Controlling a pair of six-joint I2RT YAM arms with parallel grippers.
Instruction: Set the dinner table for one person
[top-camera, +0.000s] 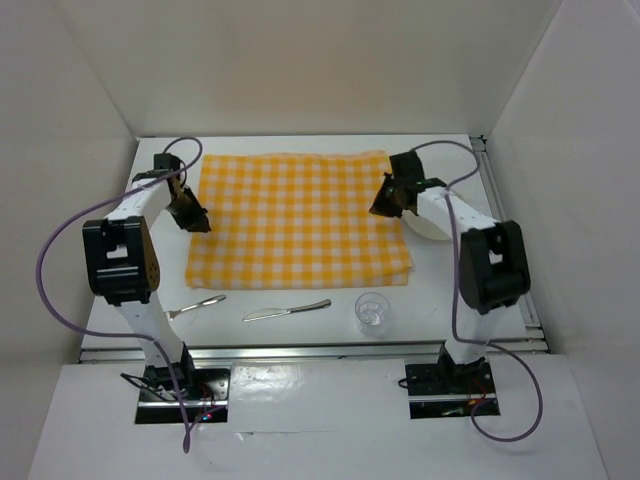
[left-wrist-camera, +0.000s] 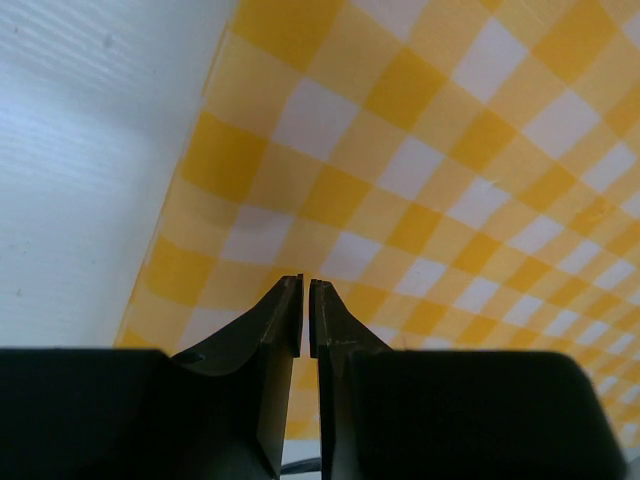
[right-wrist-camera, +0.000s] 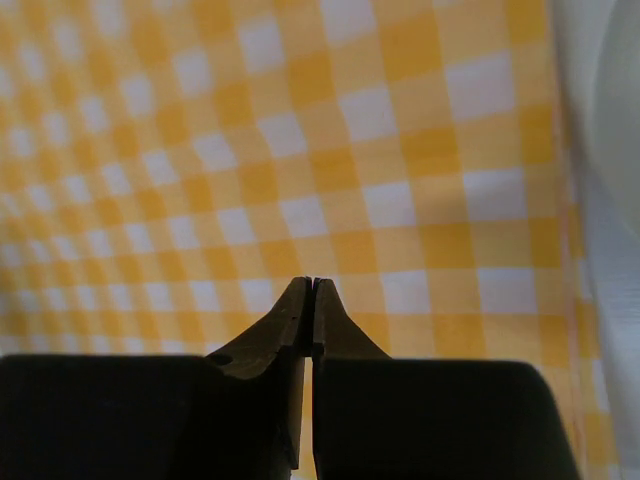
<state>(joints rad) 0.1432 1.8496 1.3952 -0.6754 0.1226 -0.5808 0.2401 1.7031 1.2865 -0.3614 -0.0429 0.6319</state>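
Observation:
The white dinner table carries a yellow-and-white checked cloth spread flat in its middle. A fork, a knife and a clear glass lie in a row in front of the cloth. A white plate sits at the cloth's right edge, partly under the right arm. My left gripper is slightly open and empty over the cloth's left edge. My right gripper is shut and empty over the cloth's right edge, beside the plate.
White walls enclose the table at the back and sides. Metal rails run along the near and right edges. Purple cables loop from both arms. Bare tabletop shows to the left of the cloth.

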